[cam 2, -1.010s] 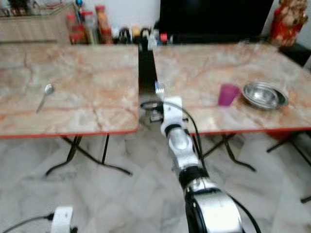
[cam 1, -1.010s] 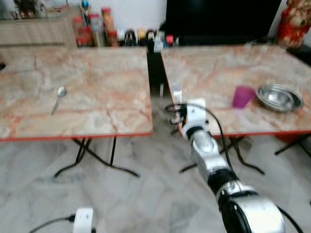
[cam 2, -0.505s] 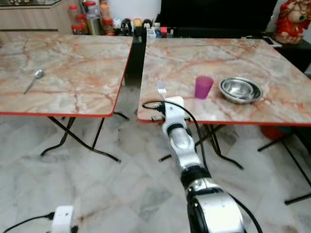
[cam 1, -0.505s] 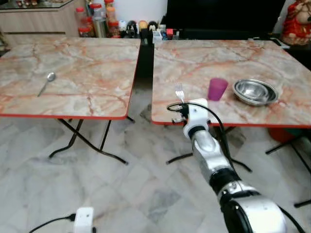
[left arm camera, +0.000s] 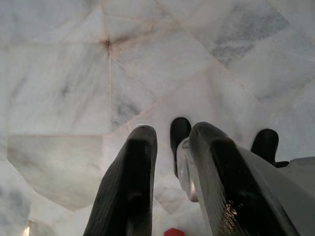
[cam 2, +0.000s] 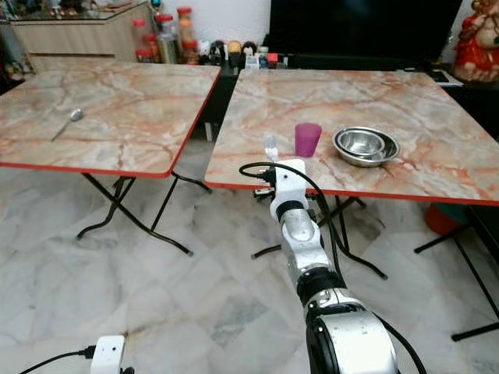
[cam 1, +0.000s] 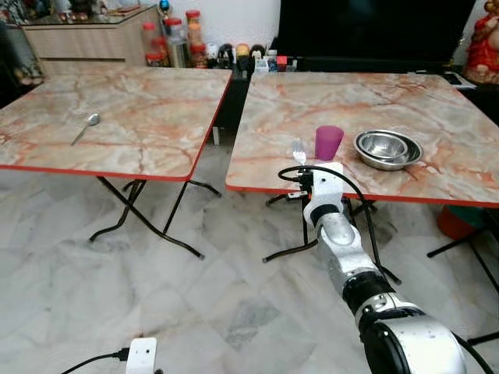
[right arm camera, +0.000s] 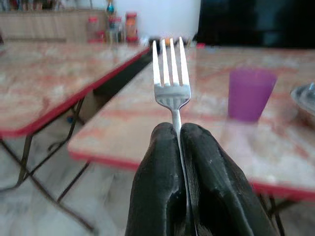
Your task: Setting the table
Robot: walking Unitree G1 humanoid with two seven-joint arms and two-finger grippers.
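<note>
My right gripper [right arm camera: 178, 132] is shut on the handle of a silver fork [right arm camera: 171, 73], which it holds about level with the tines forward. The fork [cam 1: 299, 149] is at the front edge of the right marble table [cam 1: 437, 101], just left of a purple cup [cam 1: 329, 142]. A steel bowl [cam 1: 387, 148] sits to the right of the cup. A spoon [cam 1: 86, 128] lies on the left marble table [cam 1: 140, 109]. My left gripper [left arm camera: 172, 140] hangs idle over the floor, its fingers a little apart with nothing between them.
A narrow gap separates the two tables, and folding legs [cam 1: 148, 222] splay out under them. Bottles and jars [cam 1: 175, 39] and a dark screen [cam 1: 374, 35] line the back. The white block [cam 1: 140, 357] with a cable above the marble floor is part of my left gripper.
The whole view has shifted and sharpened as the camera moved. The fork in my right gripper is now closer to the purple cup, at the right table's front edge.
</note>
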